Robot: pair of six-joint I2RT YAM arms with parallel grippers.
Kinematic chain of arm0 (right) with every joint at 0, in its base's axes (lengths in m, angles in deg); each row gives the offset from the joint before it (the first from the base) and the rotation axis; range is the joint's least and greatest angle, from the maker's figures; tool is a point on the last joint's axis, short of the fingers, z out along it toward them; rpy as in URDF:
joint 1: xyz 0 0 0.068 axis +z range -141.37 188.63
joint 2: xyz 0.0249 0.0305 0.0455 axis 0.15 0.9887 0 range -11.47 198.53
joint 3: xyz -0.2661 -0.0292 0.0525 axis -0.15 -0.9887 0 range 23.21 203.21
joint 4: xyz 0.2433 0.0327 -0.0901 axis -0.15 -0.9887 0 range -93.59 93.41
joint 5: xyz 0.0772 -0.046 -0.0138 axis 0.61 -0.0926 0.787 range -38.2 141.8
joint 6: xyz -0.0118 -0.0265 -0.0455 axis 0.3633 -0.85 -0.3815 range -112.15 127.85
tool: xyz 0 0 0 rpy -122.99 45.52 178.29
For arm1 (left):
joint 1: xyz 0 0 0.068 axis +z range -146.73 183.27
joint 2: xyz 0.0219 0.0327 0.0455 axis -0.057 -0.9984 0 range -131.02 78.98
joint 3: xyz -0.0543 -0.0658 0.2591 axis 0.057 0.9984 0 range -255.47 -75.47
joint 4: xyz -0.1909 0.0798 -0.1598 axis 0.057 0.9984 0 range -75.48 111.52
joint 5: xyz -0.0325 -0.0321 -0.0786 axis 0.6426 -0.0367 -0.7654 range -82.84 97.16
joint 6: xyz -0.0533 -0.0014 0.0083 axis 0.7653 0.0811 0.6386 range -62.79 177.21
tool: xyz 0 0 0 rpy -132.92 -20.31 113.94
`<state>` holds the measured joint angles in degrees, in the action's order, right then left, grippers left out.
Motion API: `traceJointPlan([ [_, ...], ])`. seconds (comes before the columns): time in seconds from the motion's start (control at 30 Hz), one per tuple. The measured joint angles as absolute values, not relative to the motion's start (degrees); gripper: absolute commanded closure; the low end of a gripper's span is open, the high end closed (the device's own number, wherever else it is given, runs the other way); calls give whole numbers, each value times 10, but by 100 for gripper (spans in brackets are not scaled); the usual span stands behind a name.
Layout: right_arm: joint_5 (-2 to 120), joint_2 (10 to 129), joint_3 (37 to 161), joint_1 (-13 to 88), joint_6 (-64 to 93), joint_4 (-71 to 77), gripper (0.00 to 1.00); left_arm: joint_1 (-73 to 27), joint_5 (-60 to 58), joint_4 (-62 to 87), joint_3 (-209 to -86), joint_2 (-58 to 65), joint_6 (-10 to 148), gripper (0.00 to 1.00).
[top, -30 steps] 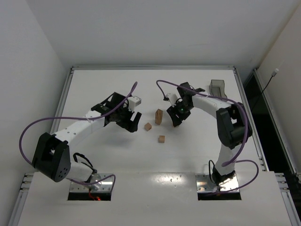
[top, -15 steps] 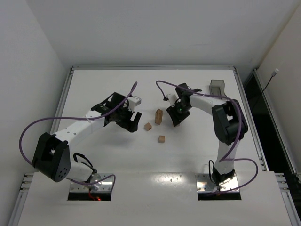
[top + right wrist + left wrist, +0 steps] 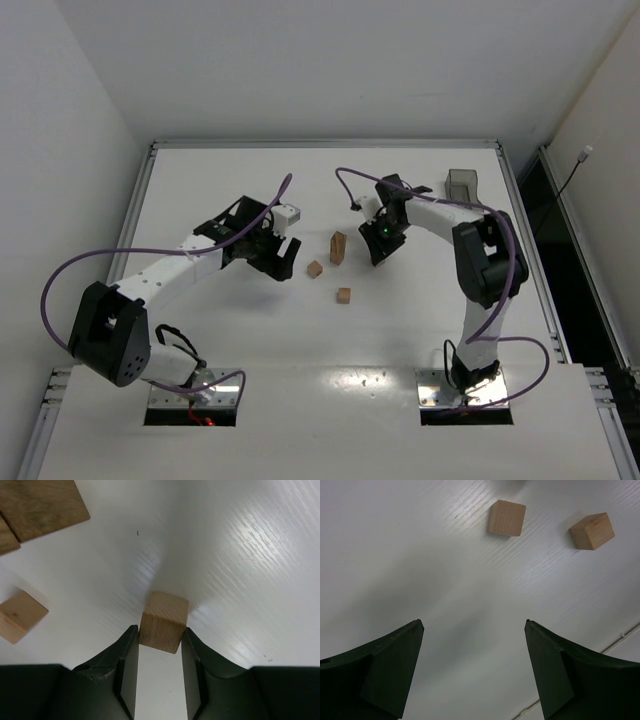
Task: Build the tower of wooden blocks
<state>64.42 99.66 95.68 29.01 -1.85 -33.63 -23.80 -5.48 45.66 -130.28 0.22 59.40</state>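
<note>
Since a second ago my right elbow (image 3: 487, 262) sits further in toward the middle, while the right gripper (image 3: 159, 632) barely shifts and the left arm stays put. I judge the step in hand to be carrying a cube (image 3: 164, 620) to the tower (image 3: 338, 247), which stands upright just left of that gripper, mid-table (image 3: 220, 180). To do it well I want to lift straight up until the cube clears the top, cross over slowly, square its faces with the block beneath, lower until it rests, and only then let go. A sideways nudge could topple the column. The right jaws are closed to the cube's width, clasping it at the very fingertips on both side faces, so the hold looks shallow and I should avoid jerks. Whether it is off the table I cannot tell. The left gripper (image 3: 472, 625) hangs with jaws spread wide, gripping nothing. Two loose cubes (image 3: 507, 518) lie ahead of it, apart from each other, near the tower.
</note>
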Motion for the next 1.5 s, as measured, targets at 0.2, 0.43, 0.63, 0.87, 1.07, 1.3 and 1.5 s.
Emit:
traceJointPlan([
  [0.2, 642, 964, 1012, 263, -51, -407, 100, -238, -54, 457, -1303, 2, 594, 21],
  [0.43, 655, 964, 1205, 256, -87, -514, 100, -238, -50, 457, -1303, 2, 594, 21],
  [0.63, 698, 1008, 1314, 271, -103, -602, 100, -238, -48, 456, -1303, 2, 594, 21],
  [0.87, 713, 1044, 1323, 310, -116, -658, 100, -238, -41, 452, -1303, 2, 594, 21],
  [1.07, 697, 1044, 1350, 356, -122, -660, 100, -238, -37, 452, -1303, 2, 594, 21],
  [1.3, 665, 1044, 1350, 396, -122, -659, 100, -238, -35, 452, -1303, 2, 594, 21],
  [1.5, 652, 1044, 1352, 404, -122, -658, 100, -238, -35, 452, -1303, 2, 594, 21],
])
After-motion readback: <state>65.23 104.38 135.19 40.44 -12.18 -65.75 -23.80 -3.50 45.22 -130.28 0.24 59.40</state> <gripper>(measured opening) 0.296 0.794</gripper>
